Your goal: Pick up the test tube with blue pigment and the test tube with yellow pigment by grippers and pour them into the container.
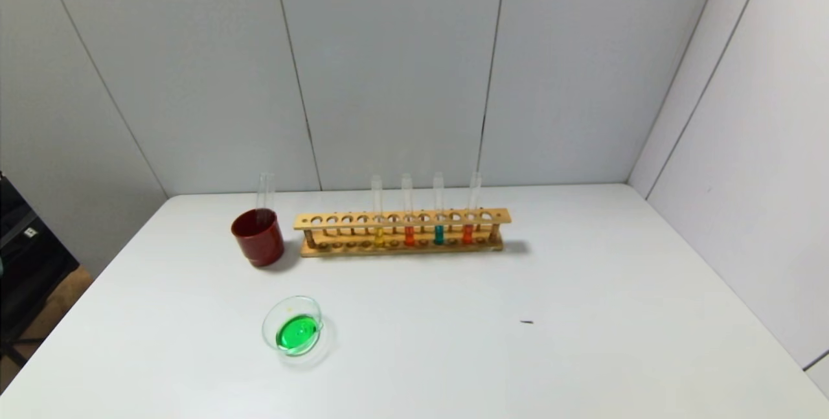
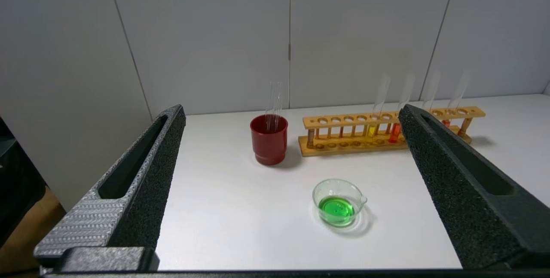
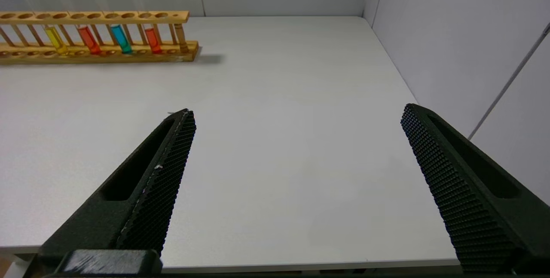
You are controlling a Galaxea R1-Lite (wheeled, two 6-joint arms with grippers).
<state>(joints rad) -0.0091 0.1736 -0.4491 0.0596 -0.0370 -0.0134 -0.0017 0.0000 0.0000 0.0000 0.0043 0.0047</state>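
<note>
The test tube with blue pigment and the test tube with yellow pigment stand upright in a wooden rack at the table's back. Both also show in the right wrist view, blue and yellow. The container, a clear glass dish holding green liquid, sits in front of the rack to the left. My left gripper is open and empty, back from the dish; one of its fingers hides the blue tube there. My right gripper is open and empty over the table's front right. Neither gripper shows in the head view.
Two tubes with orange-red liquid stand in the rack on either side of the blue one. A dark red cup with empty glass tubes stands left of the rack. Grey walls close the back and the right. A small dark mark lies on the table.
</note>
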